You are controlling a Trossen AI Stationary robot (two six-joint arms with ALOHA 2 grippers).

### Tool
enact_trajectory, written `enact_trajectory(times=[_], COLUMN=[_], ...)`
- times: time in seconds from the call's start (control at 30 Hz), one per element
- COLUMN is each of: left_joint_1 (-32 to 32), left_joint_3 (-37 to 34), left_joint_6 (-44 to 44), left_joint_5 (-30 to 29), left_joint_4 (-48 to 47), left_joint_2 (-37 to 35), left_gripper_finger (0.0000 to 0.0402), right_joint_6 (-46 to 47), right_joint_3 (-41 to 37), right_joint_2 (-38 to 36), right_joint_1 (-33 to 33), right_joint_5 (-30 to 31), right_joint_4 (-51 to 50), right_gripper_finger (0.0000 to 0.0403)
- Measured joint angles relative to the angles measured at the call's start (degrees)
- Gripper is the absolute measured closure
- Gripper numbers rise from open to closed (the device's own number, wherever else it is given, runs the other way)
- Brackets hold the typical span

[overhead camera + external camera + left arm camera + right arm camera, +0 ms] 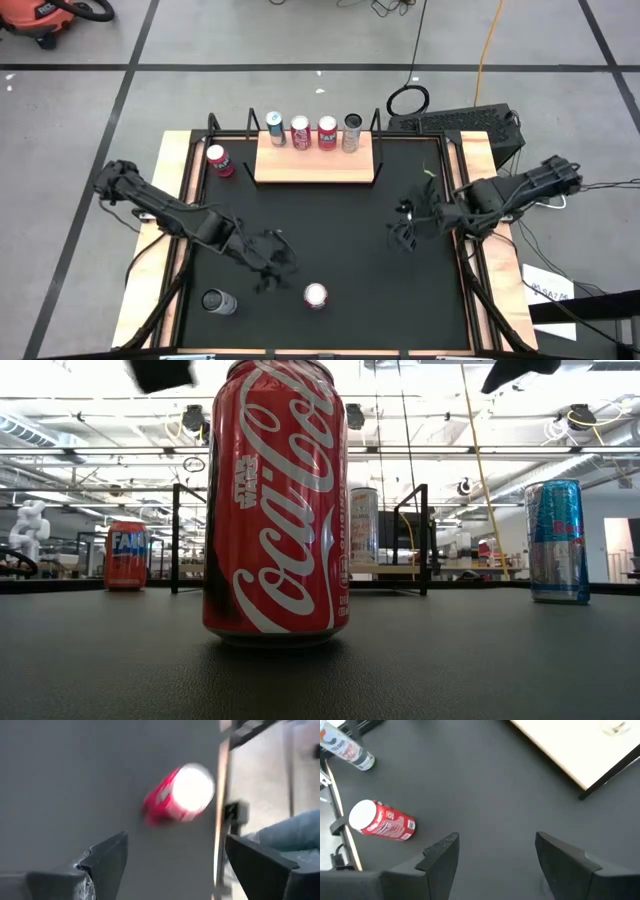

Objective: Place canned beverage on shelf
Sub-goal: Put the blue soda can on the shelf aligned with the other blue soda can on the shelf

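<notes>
Left pincer (272, 270) gapes wide near the red can (316, 295), whose Coca-Cola label only the low view shows

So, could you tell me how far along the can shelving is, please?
Done: four cans stand in a row on the shelf.
In hand: nothing; the left gripper hovers open near the Coca-Cola can, the right gripper open mid-table.
Left: that can, the red can beside the shelf, the dark can, and the Red Bull can on the right.

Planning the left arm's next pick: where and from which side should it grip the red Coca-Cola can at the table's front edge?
The Coca-Cola can stands upright, clear of neighbours. Probably grip mid-body across its round wall, coming from the left gripper side, with its open fingers straddling it.
</notes>
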Motion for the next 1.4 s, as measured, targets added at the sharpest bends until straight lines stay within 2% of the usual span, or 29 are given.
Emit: enact_trajectory(times=[0.13,0.2,0.3,0.47,0.6,0.73,0.83,1.0,1.13,1.3,1.4], left_joint_1=[1.0,1.2,0.4,-0.1,3.2,4.7,5.5,6.0,6.0,6.3,6.6], left_joint_3=[6.3,8.3,8.6,7.9,7.9,7.9,7.9,7.9,7.9,7.9,7.9], left_joint_6=[-11.8,-14.7,-12.1,10.5,11.5,10.3,10.5,10.2,10.2,11.6,11.7], left_joint_5=[0.6,-1.9,-6.8,-16.5,-17.8,-17.3,-17.4,-18.9,-19.3,-19.5,-19.5], left_joint_4=[-20.2,-22.5,-11.9,9.7,21.5,22.4,22.8,23.9,25.7,27.7,28.3], left_joint_2=[-1.7,-2.2,-2.1,2.8,5.4,6.0,6.0,6.0,6.0,6.0,6.0], left_gripper_finger=[0.0071,0.0071,0.0071,0.0071,0.0071,0.0071,0.0071,0.0071,0.0071,0.0071,0.0071], right_joint_6=[0.8,1.3,2.4,6.8,13.9,19.6,21.5,24.0,22.8,16.4,11.9], right_joint_3=[0.0,0.0,0.0,0.0,0.0,0.0,-1.2,-5.9,-10.0,-12.9,-13.0], right_joint_2=[1.3,2.1,3.3,4.5,4.2,3.9,3.9,3.8,3.2,2.1,2.1], right_joint_1=[2.2,2.8,3.1,4.5,5.4,5.7,4.2,1.0,-1.0,-2.8,-4.1], right_joint_5=[2.5,2.8,2.9,2.9,-2.3,-1.6,-0.6,-3.6,-4.4,-6.6,-6.5], right_joint_4=[0.3,0.3,0.4,-3.5,-15.6,-25.6,-26.0,-25.6,-22.7,-14.7,-14.7], right_gripper_finger=[0.0151,0.0151,0.0151,0.0151,0.0151,0.0151,0.0151,0.0137,0.0094,0.0021,0.0007])
